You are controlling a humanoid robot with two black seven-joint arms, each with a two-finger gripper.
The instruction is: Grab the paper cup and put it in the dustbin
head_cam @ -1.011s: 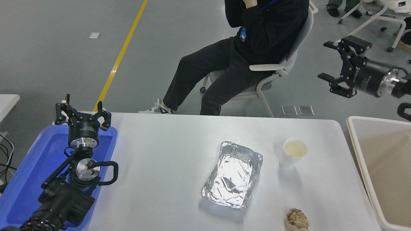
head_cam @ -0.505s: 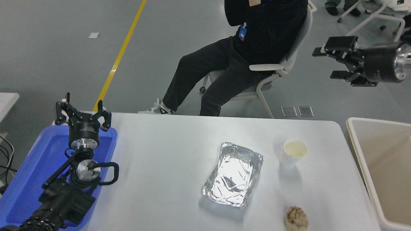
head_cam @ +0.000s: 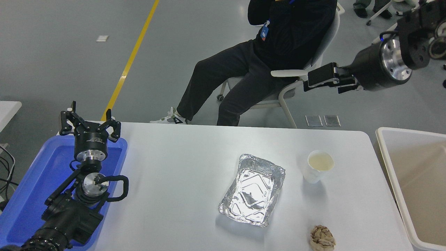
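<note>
1. The right gripper (head_cam: 315,81) hangs high above the table's far edge, turned edge-on to the camera, so I cannot tell whether its jaws are apart or together. It holds nothing that shows.
2. The left gripper (head_cam: 89,124) sits parked over the far end of the blue tray (head_cam: 31,188), jaws apart and empty.
3. The cup (head_cam: 317,166) stands upright on the table (head_cam: 174,167), open end up, well below and a little nearer the camera than the right gripper. Nothing touches it.
4. The foil tray (head_cam: 253,190) lies just left of the cup; a paper ball (head_cam: 322,238) sits near the front edge, apart from both.
5. The bin (head_cam: 386,157) stands off the table's right end, its rim near the cup's side of the table.
6. A person (head_cam: 264,52) sits on a chair beyond the far edge, close behind the right gripper.
7. Judgement: the reach is under way. The cup is light and thin-walled. A descent off-centre could tip it, a hard squeeze could crush it, and a sweep from the left might catch the foil tray. A release short of the bin's rim would drop the cup back on the table.
</note>
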